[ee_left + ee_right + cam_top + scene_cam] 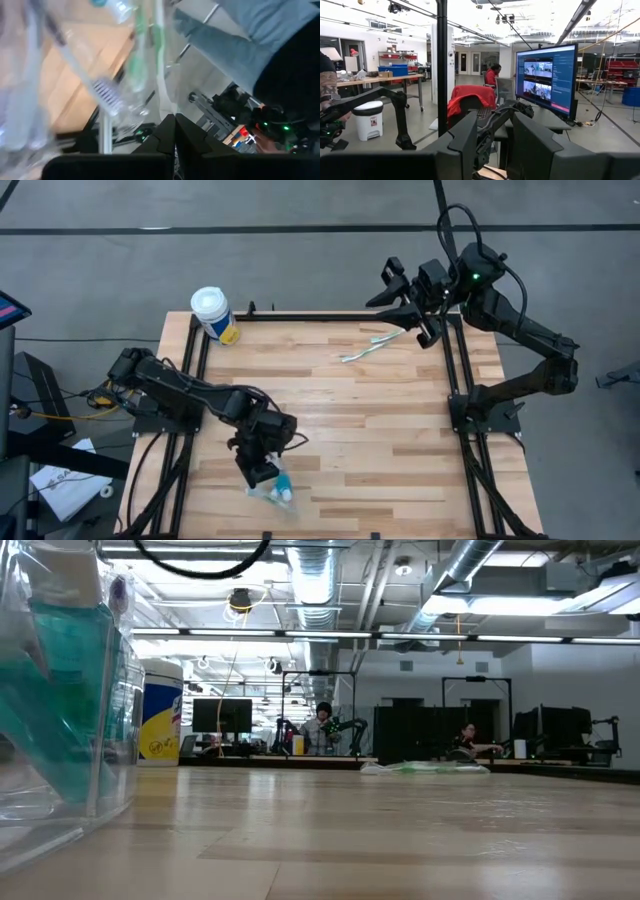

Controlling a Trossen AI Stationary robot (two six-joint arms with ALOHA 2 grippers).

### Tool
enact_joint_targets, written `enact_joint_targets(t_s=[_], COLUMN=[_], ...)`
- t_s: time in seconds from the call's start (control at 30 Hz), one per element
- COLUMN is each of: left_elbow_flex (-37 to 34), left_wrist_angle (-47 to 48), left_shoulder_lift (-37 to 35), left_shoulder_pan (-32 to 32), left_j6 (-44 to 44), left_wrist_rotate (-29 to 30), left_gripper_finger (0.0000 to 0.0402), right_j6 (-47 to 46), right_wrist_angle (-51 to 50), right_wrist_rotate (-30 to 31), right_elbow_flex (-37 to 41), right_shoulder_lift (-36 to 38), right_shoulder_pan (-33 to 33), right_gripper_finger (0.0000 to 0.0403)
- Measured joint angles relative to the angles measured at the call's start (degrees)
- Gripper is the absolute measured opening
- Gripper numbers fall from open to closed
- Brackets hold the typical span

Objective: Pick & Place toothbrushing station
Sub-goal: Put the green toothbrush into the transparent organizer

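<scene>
- Your left gripper [262, 470] sits at the near edge of the table [380, 450], directly over the see-through holder [272, 492]; the holder lies just on the near side of its fingertips, touching or all but touching them.
- Its finger state: the left wrist view shows the two dark fingers [162, 140] pressed close together with clear plastic and brush stems right in front; whether they pinch the holder wall you cannot tell from these views.
- The holder in the low view [60, 700] fills the near left corner, teal tube [65, 680] inside, tilted rather than square on the wood; judged lifted or tipped at one edge.
- Two loose toothbrushes [370, 345] lie at the far right of the table, long axis running from the middle out toward the far right corner; they are well apart from the holder.
- Your right gripper [425, 305] hovers just beyond the brushes' far end, fingers spread, nothing between them; it is by far the nearer arm to them.
- The white-lidded canister [214, 315] stands at the far left corner, clear of both arms.
</scene>
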State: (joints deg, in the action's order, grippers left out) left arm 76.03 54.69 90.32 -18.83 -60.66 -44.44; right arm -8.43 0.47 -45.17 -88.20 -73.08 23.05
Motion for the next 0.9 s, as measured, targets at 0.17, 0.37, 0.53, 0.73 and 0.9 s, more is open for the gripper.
enact_joint_targets(t_s=[0.17, 0.37, 0.53, 0.73, 0.9], left_elbow_flex=[0.0, 0.0, 0.1, 0.1, 0.1], left_wrist_angle=[-4.0, -8.5, -13.0, -13.7, -13.8], left_shoulder_lift=[0.0, 2.5, 6.8, 11.9, 14.4], left_shoulder_pan=[1.3, 3.1, 3.2, 2.0, 0.8], left_j6=[-0.9, -1.1, -1.1, -1.2, -1.6], left_wrist_rotate=[0.9, 3.7, 3.8, 3.9, 4.4], left_gripper_finger=[0.0000, 0.0000, 0.0000, 0.0000, 0.0000], right_j6=[0.6, 0.9, 0.9, 0.9, 0.9], right_wrist_angle=[0.0, 0.0, 0.0, 0.0, 0.0], right_wrist_rotate=[0.0, 0.0, 0.0, -0.8, -1.3], right_elbow_flex=[0.0, 0.0, 0.0, 0.0, 0.0], right_shoulder_lift=[0.0, 0.0, 0.0, 0.0, 0.0], right_shoulder_pan=[0.0, 0.0, 0.0, 0.0, 0.0], right_gripper_finger=[0.0118, 0.0118, 0.0118, 0.0118, 0.0118])
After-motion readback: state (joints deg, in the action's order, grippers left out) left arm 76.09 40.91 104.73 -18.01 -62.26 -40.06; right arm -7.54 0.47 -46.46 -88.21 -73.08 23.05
